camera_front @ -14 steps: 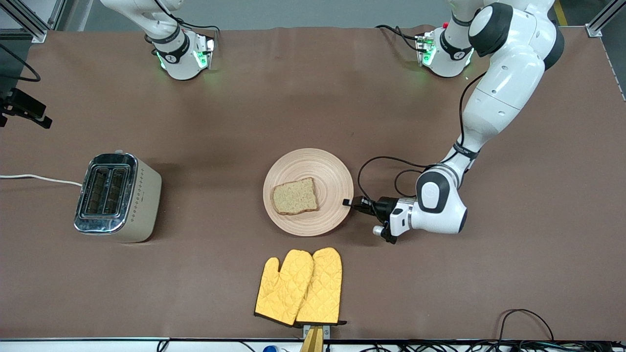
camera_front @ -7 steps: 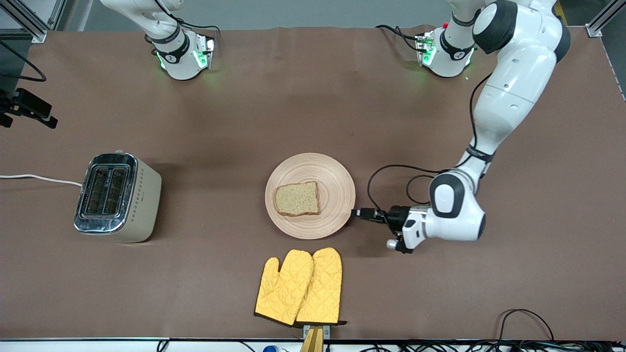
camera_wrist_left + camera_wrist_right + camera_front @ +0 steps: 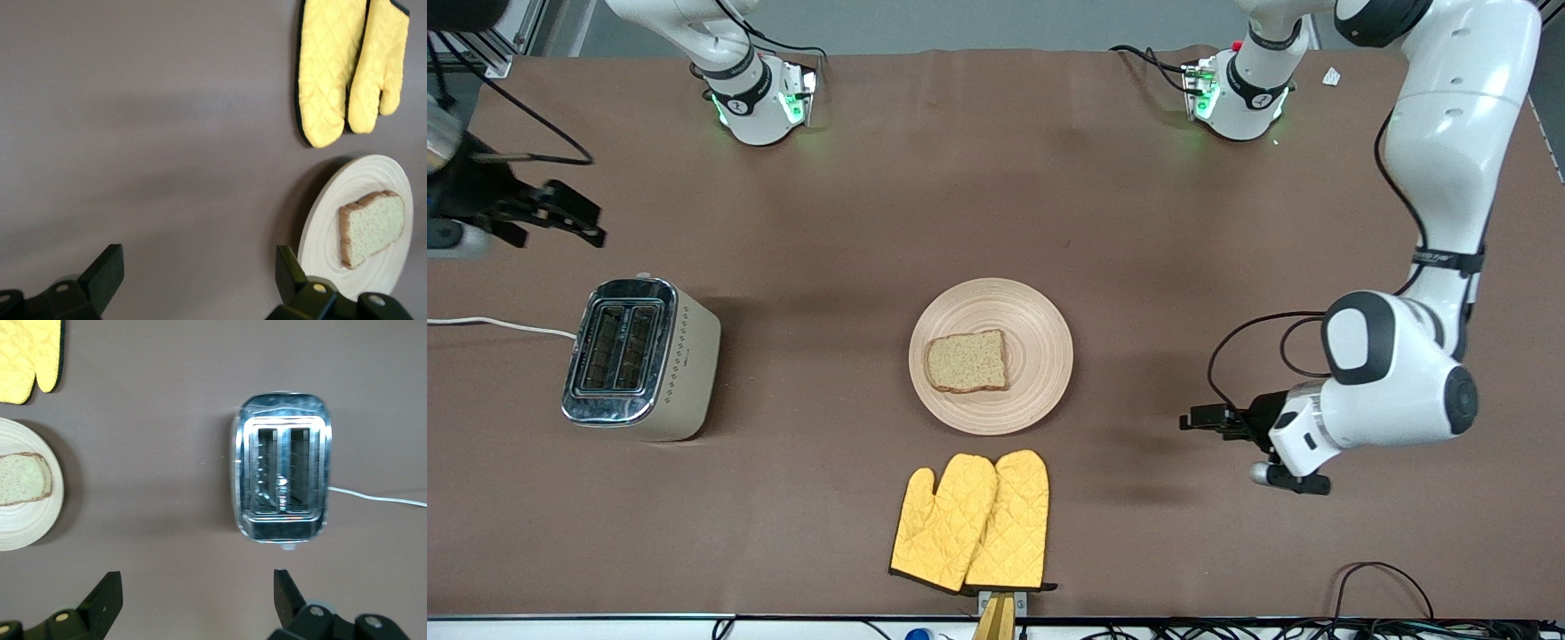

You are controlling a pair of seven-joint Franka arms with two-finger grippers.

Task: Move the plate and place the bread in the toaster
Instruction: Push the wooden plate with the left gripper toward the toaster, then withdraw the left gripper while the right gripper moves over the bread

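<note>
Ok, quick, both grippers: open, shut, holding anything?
Left gripper: open, empty, over the table beside the plate.
Right gripper: open, empty, above the toaster.

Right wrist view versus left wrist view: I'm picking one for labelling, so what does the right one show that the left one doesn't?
Only the right wrist view shows the toaster, both slots empty, with its white cord. Only the left wrist view shows both yellow oven mitts and the whole slice of bread. Both show the plate with the bread on it, part of the mitts, the brown table, and their own open end effector: right end effector, left end effector.
</note>
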